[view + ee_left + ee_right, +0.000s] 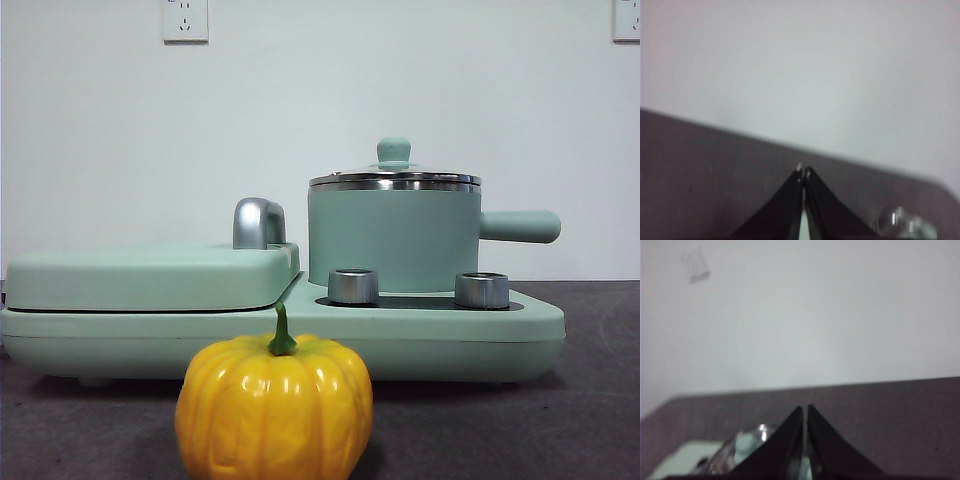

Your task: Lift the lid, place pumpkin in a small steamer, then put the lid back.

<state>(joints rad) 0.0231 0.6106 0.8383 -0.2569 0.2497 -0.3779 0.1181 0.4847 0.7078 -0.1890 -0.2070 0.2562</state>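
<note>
Pumpkin (pixel 274 408) base cut off by frame edge. Both wrist views blurred (lid (pixel 742 447) barely legible); steamer (pixel 392 238) contents hidden.

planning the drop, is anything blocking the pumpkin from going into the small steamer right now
Yes: the lid sits on the small steamer, closing its mouth. The pumpkin stands on the table in front of the cooker base. Both grippers are shut and hold nothing.

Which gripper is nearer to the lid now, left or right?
Right. The right gripper is shut and sees the lid larger, low in its view; the left gripper, also shut, sees it off to one side.
</note>
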